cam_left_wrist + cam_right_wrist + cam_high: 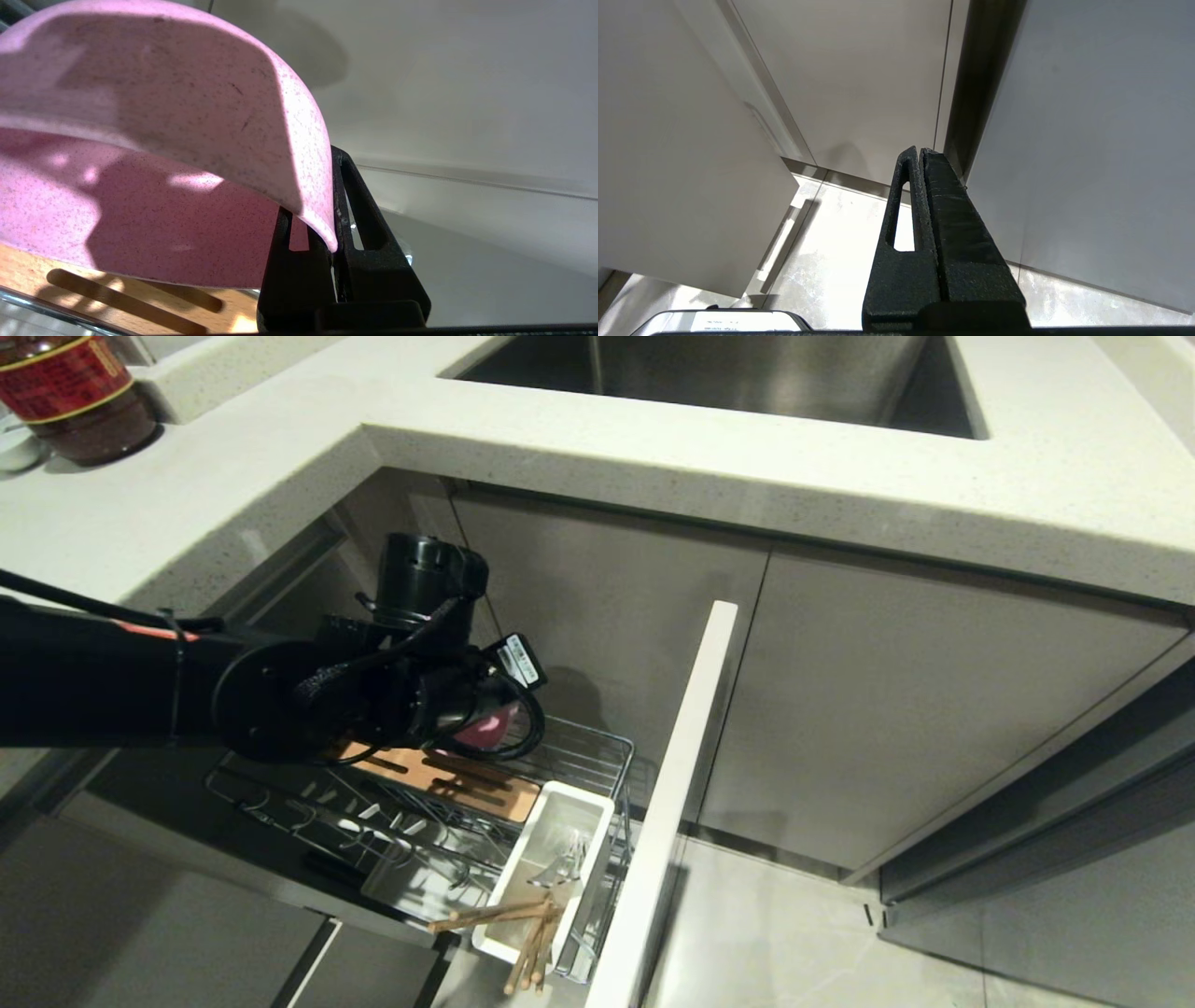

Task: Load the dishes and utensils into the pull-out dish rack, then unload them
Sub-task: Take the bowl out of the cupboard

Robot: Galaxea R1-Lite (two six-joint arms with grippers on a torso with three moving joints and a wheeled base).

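The left gripper (334, 233) has its fingers closed tightly on the rim of the pink bowl (154, 140); in the left wrist view one finger sits inside the wall and the other outside, with the rim pinched between them. The bowl is over the slotted wooden strip (140, 308) at the back of the pull-out dish rack (597, 747), and I cannot tell whether it rests on the strip or is already lifted.

In the head view, at the lower middle of the frame, the chopsticks (523, 933) and the fork (560, 868) are in the white utensil cup (546, 859). No plate shows on the pegs. So I judge that this is the unloading part, at the step of taking the bowl out. The next move calls for a straight lift, clear of the wires and the white front panel (672, 803), and then a carry up to the countertop (840, 495) in the upper part of the frame. The grip is only on a thin edge, so the bowl may swing.

The head view shows only a small pink part of the bowl (485, 728) behind the arm, at center left. The wrist view shows the real pinch.

The right gripper (922, 158) appears only in the right wrist view. Its fingers are pressed together on nothing, above the floor, beside cabinet doors.
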